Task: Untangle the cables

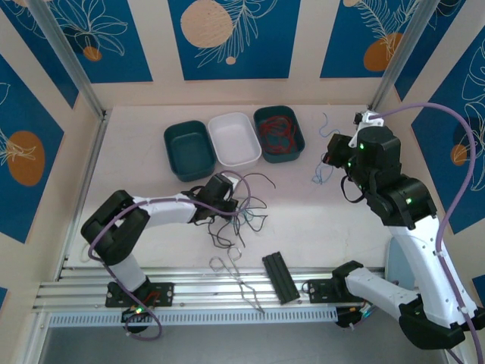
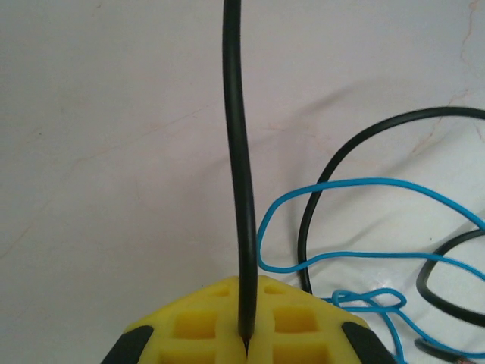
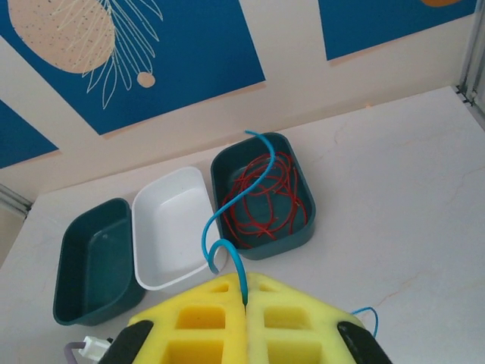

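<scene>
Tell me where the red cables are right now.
In the top view, the red cables lie coiled inside the rightmost dark green tray, at the back, right beside the white tray.

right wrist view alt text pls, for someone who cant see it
The yellow right gripper is shut on a thin blue cable that curls upward. Beyond it on the pale table stand three trays in a row: the left teal tray, the white tray, and the right teal tray holding red cables.

Three trays [image 1: 235,139] stand in a row at the table's [image 1: 326,224] far side; cables [image 1: 276,135] lie in the right tray [image 1: 300,138]. A tangle [image 1: 239,216] lies before them, a pale cable nearer, a loose cable [image 1: 322,173] rightward.
</scene>
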Robot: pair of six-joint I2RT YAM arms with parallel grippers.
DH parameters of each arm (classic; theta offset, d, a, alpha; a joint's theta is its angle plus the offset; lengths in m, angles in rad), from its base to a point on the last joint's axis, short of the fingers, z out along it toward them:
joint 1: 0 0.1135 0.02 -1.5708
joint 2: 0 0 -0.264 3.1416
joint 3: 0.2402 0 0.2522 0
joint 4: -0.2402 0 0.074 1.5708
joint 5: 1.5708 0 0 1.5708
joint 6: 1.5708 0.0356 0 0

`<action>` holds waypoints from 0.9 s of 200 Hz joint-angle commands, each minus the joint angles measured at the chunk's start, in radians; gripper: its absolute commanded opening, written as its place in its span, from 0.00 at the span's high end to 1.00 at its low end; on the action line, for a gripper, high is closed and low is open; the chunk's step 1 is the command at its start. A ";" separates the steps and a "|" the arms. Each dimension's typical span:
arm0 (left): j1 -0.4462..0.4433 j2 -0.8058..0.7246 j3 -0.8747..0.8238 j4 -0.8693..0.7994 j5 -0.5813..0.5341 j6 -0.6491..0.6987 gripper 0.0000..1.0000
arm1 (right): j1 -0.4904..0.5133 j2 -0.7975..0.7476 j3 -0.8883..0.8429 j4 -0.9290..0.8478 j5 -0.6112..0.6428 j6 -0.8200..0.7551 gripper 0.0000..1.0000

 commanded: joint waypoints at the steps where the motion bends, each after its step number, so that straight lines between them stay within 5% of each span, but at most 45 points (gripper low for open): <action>1: -0.006 -0.057 0.023 -0.070 -0.002 0.026 0.87 | -0.006 0.002 0.035 0.025 -0.060 -0.019 1.00; 56: -0.006 -0.234 0.029 -0.042 0.050 0.009 0.42 | -0.004 0.042 0.078 0.046 -0.203 -0.010 1.00; 81: -0.005 -0.304 0.011 0.069 0.098 0.034 0.39 | -0.004 0.047 0.089 0.085 -0.298 0.005 1.00; 121: -0.023 -0.325 -0.109 0.494 0.265 0.189 0.38 | -0.004 0.062 0.117 0.142 -0.414 0.040 1.00; 180: -0.089 -0.222 -0.117 0.785 0.240 0.465 0.35 | -0.004 0.082 0.146 0.183 -0.500 0.076 1.00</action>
